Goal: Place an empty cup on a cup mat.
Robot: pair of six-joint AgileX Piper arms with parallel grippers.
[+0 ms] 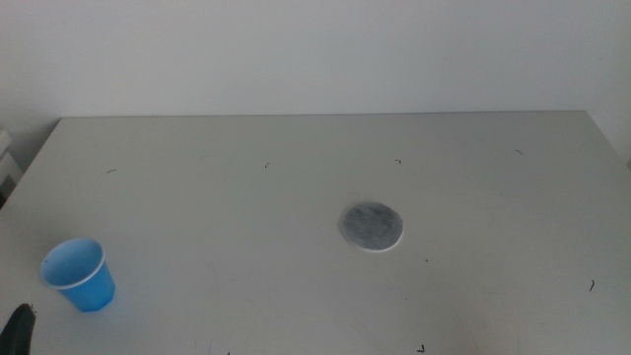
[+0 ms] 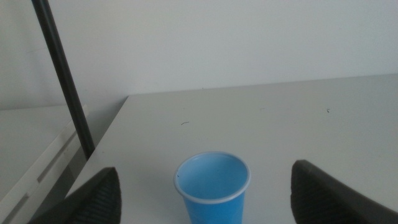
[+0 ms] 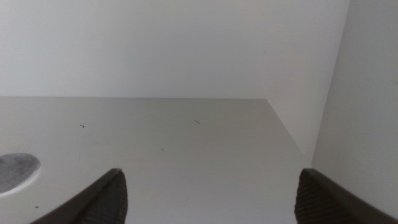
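Note:
The blue cup (image 1: pixel 79 275) stands upright and empty near the table's front left corner. In the left wrist view the cup (image 2: pixel 212 188) sits between and just beyond the wide-open jaws of my left gripper (image 2: pixel 208 196). A dark tip of that gripper (image 1: pixel 20 327) shows at the bottom left of the middle view, just in front of the cup. The grey speckled cup mat (image 1: pixel 372 226) lies flat at the table's centre, bare. In the right wrist view the mat (image 3: pixel 15 172) lies to one side of my open, empty right gripper (image 3: pixel 208 199), which is out of the middle view.
The pale table (image 1: pixel 315 177) has only small dark specks on it. A white wall runs behind its far edge. A black pole (image 2: pixel 62 78) stands beside the table's left edge in the left wrist view.

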